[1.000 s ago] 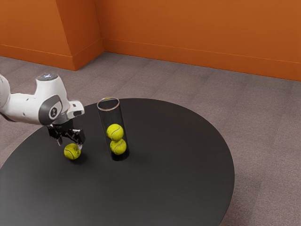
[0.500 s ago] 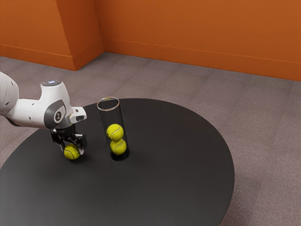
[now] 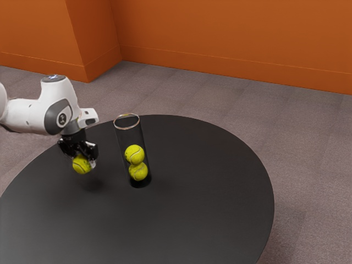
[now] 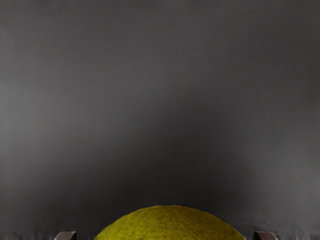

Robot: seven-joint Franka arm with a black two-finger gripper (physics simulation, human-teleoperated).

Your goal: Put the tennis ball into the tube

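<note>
My gripper (image 3: 83, 162) is shut on a tennis ball (image 3: 81, 165), holding it a little above the table, with its shadow below. The clear tube (image 3: 124, 144) stands upright on the table beside it, toward the exterior view's right, its rim higher than the held ball. Inside the tube two tennis balls (image 3: 135, 154) are stacked in the lower part. In the wrist view, the gripper (image 4: 165, 236) has its tips on opposite sides of the held tennis ball (image 4: 170, 224) at the lower edge.
The round black table (image 3: 203, 192) lies beneath the ball and tube, its curved edge running behind the tube and along the exterior view's right. Beyond it are grey carpet (image 3: 308, 148) and orange walls (image 3: 231, 33).
My gripper first came down around the ball on the table and closed on it; since then it has risen, lifting the ball off the surface. The tube and its two balls have stayed put.
</note>
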